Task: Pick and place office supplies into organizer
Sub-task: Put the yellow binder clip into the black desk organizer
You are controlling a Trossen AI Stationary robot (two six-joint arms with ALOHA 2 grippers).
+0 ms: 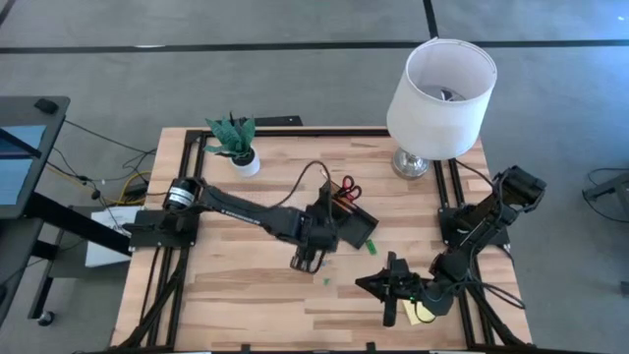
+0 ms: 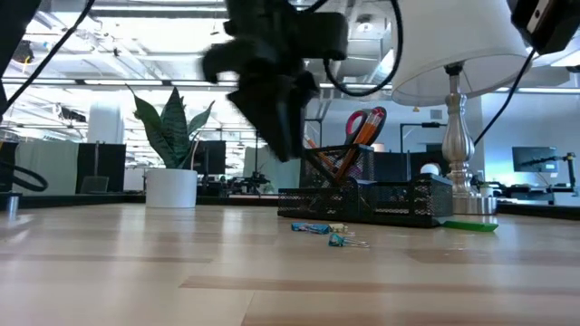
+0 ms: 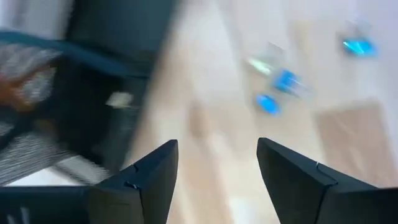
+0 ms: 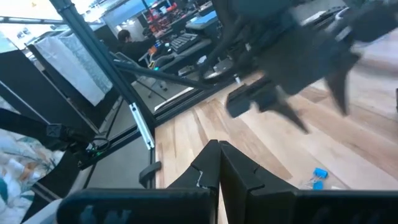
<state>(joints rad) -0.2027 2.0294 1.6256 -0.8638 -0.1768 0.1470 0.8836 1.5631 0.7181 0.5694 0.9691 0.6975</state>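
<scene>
The left gripper point(image 1: 307, 262) is seen held above the wooden table point(image 1: 246, 305), just in front of the organizer point(image 1: 356, 226), and its two dark fingers point(image 3: 149, 180) are spread wide with nothing caught between them. In the left wrist view, bare wood is framed between those fingers, with small blue clips point(image 3: 285, 81) scattered beyond them on the tabletop. The same clips point(image 2: 328, 232) are picked out in the low view, lying loose on the wood just in front of the black mesh organizer point(image 2: 381, 201), and none of them is touched by either arm.

The organizer is found near the middle of the table, toward the lamp point(image 1: 440, 93). Red-handled scissors point(image 1: 349, 189) are stood in its taller cup, handles up, and orange pencils point(image 2: 355, 145) are leaned in beside them. A small green block point(image 1: 371, 247) is left on the table just beside the organizer's near corner, seen in the low view as a flat green strip point(image 2: 471, 225) by the lamp's base.

The right gripper point(image 1: 391, 283) is held raised over the near right part of the table, well apart from the organizer, and its fingers point(image 4: 214, 168) are pressed together with nothing held. A yellow sticky-note pad point(image 1: 417, 313) is glimpsed under the right arm near the table's front edge. The potted plant point(image 1: 236, 143) is stood at the far left of the table.
</scene>
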